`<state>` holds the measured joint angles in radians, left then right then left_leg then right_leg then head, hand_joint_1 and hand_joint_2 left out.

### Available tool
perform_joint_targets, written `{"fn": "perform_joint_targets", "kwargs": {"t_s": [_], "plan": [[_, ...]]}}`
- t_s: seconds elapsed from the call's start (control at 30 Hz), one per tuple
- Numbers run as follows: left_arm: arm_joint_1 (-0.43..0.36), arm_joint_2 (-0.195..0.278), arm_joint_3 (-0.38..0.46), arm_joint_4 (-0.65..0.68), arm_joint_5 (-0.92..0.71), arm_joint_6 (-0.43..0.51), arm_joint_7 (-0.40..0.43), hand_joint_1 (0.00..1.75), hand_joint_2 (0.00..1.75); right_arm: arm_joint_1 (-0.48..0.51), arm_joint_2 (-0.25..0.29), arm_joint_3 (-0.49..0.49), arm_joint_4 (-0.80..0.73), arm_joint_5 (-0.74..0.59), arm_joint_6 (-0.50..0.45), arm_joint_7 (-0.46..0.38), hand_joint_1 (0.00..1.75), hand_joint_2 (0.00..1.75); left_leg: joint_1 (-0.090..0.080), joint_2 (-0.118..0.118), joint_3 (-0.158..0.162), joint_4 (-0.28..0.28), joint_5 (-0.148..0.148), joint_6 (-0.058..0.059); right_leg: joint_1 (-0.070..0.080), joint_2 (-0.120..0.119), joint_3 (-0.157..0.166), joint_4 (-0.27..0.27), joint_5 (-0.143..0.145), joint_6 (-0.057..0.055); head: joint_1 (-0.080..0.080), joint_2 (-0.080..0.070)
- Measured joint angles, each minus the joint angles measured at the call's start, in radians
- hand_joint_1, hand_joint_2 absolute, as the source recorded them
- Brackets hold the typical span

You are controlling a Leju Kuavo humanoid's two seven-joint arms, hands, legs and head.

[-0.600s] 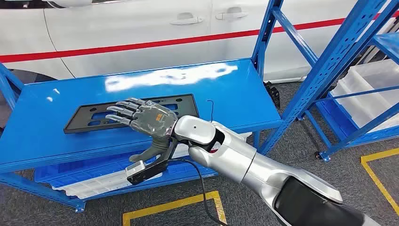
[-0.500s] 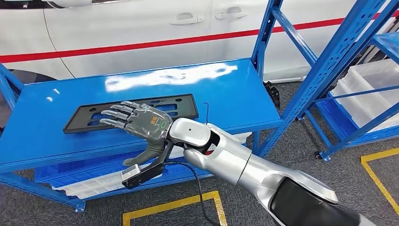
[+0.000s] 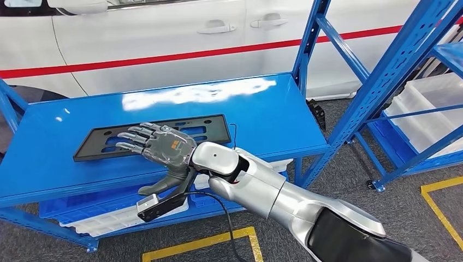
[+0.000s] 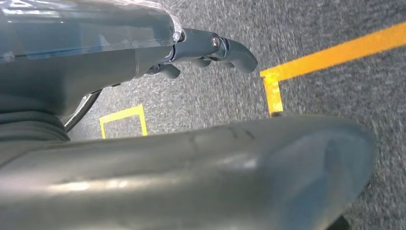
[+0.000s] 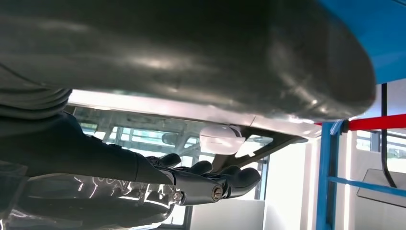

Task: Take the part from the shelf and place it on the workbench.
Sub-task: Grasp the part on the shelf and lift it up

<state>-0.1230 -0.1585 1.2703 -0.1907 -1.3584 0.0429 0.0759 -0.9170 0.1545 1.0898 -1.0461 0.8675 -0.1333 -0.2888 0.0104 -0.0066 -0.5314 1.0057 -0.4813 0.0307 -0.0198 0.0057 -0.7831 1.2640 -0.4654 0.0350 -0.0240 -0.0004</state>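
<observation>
The part [image 3: 210, 127] is a flat black rectangular plate with slots, lying on the blue shelf top [image 3: 262, 106]. My right hand [image 3: 161, 146] reaches across from the right and hovers flat over the plate's middle, fingers spread and straight, holding nothing. Its thumb hangs down past the shelf's near edge. In the right wrist view the fingers [image 5: 210, 184] stick out straight, with nothing between them and the thumb. My left hand [image 4: 119, 62] hangs over the grey floor, fingers loose and empty.
A white car [image 3: 164, 33] with a red stripe stands behind the shelf. White bins [image 3: 109, 218] lie on the lower level. Blue racking [image 3: 393, 71] with white trays [image 3: 431, 109] stands to the right. Yellow tape [image 3: 196, 243] marks the floor. A thin black hook [image 3: 235, 134] stands by the plate.
My right hand has slid a little to the left and lower over the plate, its fingers still spread. The plate has not moved.
</observation>
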Motion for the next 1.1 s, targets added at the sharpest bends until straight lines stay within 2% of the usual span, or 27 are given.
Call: {"fn": "perform_joint_targets", "kwargs": {"t_s": [0.07,0.1,0.13,0.17,0.23,0.27,0.3,0.33,0.37,0.4,0.43,0.47,0.5,0.53,0.6,0.63,0.67,0.73,0.87,1.0,1.1], "plan": [[0.001,-0.001,0.000,0.000,0.000,-0.002,0.000,0.00,0.00,0.000,0.000,0.000,0.003,0.004,0.000,0.001,0.00,0.00,0.002,0.000,0.027,0.001,-0.021,-0.012,-0.001,-0.006,0.057,-0.138,0.071,-0.006,0.000,0.000],[0.001,-0.001,0.000,0.000,0.000,-0.003,0.001,0.00,0.00,0.000,0.000,0.000,0.004,0.007,0.000,0.001,0.00,0.00,0.002,0.000,0.037,0.000,-0.031,-0.019,0.001,-0.008,0.081,-0.194,0.088,-0.012,0.000,0.000],[-0.001,-0.001,0.000,0.000,0.000,-0.003,0.001,0.00,0.00,-0.001,0.000,0.000,0.006,0.010,0.000,0.002,0.00,0.00,0.002,0.001,0.043,-0.004,-0.039,-0.026,0.004,-0.009,0.095,-0.227,0.097,-0.020,0.000,0.000],[-0.001,-0.001,0.000,0.000,0.000,-0.002,0.001,0.00,0.00,-0.001,0.000,-0.001,0.007,0.012,0.000,0.002,0.00,0.00,0.002,0.002,0.047,-0.005,-0.041,-0.034,0.008,-0.008,0.100,-0.238,0.093,-0.029,0.000,0.000],[-0.003,-0.001,0.000,0.000,0.000,0.002,0.003,0.00,0.00,-0.003,0.001,-0.002,0.008,0.014,0.000,0.003,0.00,0.00,0.003,0.003,0.043,0.014,-0.028,-0.049,0.008,-0.003,0.113,-0.244,0.084,-0.046,0.000,0.000],[-0.003,-0.001,0.000,0.000,0.000,0.005,0.004,0.00,0.00,-0.004,0.001,-0.003,0.009,0.014,0.001,0.004,0.00,0.00,0.004,0.003,0.025,0.055,-0.013,-0.054,0.007,-0.002,0.124,-0.248,0.079,-0.054,0.000,0.000],[-0.004,-0.001,0.000,0.000,0.000,0.008,0.004,0.00,0.00,-0.005,0.002,-0.004,0.011,0.015,0.001,0.004,0.00,0.00,0.005,0.004,-0.007,0.109,-0.001,-0.059,0.006,-0.002,0.137,-0.253,0.073,-0.060,0.000,0.000],[-0.004,-0.001,0.000,0.000,0.000,0.010,0.005,0.00,0.00,-0.006,0.003,-0.004,0.012,0.015,0.002,0.004,0.00,0.00,0.007,0.004,-0.049,0.173,-0.003,-0.061,0.005,-0.002,0.151,-0.257,0.065,-0.065,0.000,0.000],[-0.004,-0.001,0.000,0.000,0.000,0.011,0.005,0.00,0.00,-0.007,0.004,-0.004,0.014,0.015,0.003,0.004,0.00,0.00,0.007,0.004,-0.092,0.231,-0.024,-0.064,0.006,-0.001,0.164,-0.258,0.057,-0.069,0.000,0.000],[-0.003,-0.001,0.000,0.000,0.000,0.012,0.005,0.00,0.00,-0.007,0.004,-0.004,0.015,0.016,0.003,0.003,0.00,0.00,0.007,0.004,-0.128,0.269,-0.060,-0.067,0.007,0.000,0.176,-0.259,0.047,-0.072,0.000,0.000],[-0.001,0.000,0.000,0.000,-0.002,0.015,0.005,0.00,0.00,-0.007,0.004,-0.004,0.017,0.016,0.003,0.003,0.00,0.00,0.007,0.004,-0.156,0.285,-0.098,-0.068,0.008,0.003,0.188,-0.259,0.036,-0.073,0.000,0.000],[0.000,0.000,0.000,0.000,-0.004,0.018,0.006,0.00,0.00,-0.007,0.004,-0.004,0.019,0.016,0.003,0.002,0.00,0.00,0.007,0.004,-0.171,0.277,-0.118,-0.068,0.009,0.005,0.201,-0.259,0.025,-0.073,0.000,0.000],[0.001,0.000,0.000,0.000,-0.006,0.022,0.007,0.00,0.00,-0.007,0.004,-0.004,0.021,0.016,0.003,0.000,0.00,0.00,0.007,0.004,-0.174,0.244,-0.112,-0.067,0.010,0.008,0.215,-0.259,0.015,-0.072,0.000,0.000],[0.001,0.000,0.000,0.000,-0.008,0.026,0.009,0.00,0.00,-0.007,0.004,-0.004,0.023,0.016,0.003,-0.001,0.00,0.00,0.007,0.004,-0.167,0.191,-0.074,-0.064,0.010,0.009,0.229,-0.259,0.004,-0.071,0.000,0.000],[0.002,0.000,0.000,0.000,-0.008,0.027,0.013,0.00,0.00,-0.006,0.005,-0.003,0.027,0.018,0.001,-0.004,0.00,0.00,0.005,0.004,-0.142,0.063,0.049,-0.055,0.012,0.012,0.251,-0.258,-0.016,-0.065,0.000,0.000],[0.001,0.000,0.000,0.000,-0.007,0.026,0.015,0.00,0.00,-0.006,0.005,-0.003,0.029,0.021,-0.001,-0.004,0.00,0.00,0.002,0.003,-0.133,0.021,0.094,-0.049,0.013,0.013,0.257,-0.257,-0.025,-0.060,0.000,0.000],[0.000,0.000,0.000,0.000,-0.006,0.026,0.017,0.00,0.00,-0.005,0.005,-0.002,0.030,0.025,-0.004,-0.004,0.00,0.00,-0.001,0.002,-0.130,0.001,0.119,-0.044,0.014,0.014,0.258,-0.257,-0.032,-0.054,0.000,0.000],[-0.002,0.000,0.000,0.000,-0.006,0.025,0.018,0.00,0.00,-0.004,0.006,-0.001,0.033,0.034,-0.014,-0.001,0.00,0.00,-0.002,0.000,-0.129,0.001,0.122,-0.037,0.015,0.014,0.259,-0.258,-0.038,-0.047,0.000,0.000],[-0.003,-0.001,0.000,0.000,-0.006,0.026,0.018,0.00,0.00,0.011,0.007,-0.001,0.051,0.038,-0.060,-0.005,0.00,0.00,-0.001,-0.005,-0.127,-0.002,0.119,-0.033,0.017,0.010,0.267,-0.266,-0.039,-0.054,0.000,0.000],[-0.006,-0.002,0.000,0.000,-0.009,0.030,0.018,0.00,0.00,0.052,0.021,-0.003,0.092,0.028,-0.135,-0.029,0.00,1.75,-0.003,-0.006,-0.126,-0.002,0.111,-0.024,0.017,0.009,0.277,-0.283,-0.046,-0.053,0.000,0.000],[-0.007,-0.005,0.000,0.000,-0.009,0.031,0.019,0.00,0.00,0.098,0.042,-0.008,0.135,0.030,-0.207,-0.038,0.00,1.75,-0.003,-0.006,-0.125,-0.002,0.109,-0.021,0.016,0.008,0.279,-0.286,-0.046,-0.052,0.000,0.000]]}}
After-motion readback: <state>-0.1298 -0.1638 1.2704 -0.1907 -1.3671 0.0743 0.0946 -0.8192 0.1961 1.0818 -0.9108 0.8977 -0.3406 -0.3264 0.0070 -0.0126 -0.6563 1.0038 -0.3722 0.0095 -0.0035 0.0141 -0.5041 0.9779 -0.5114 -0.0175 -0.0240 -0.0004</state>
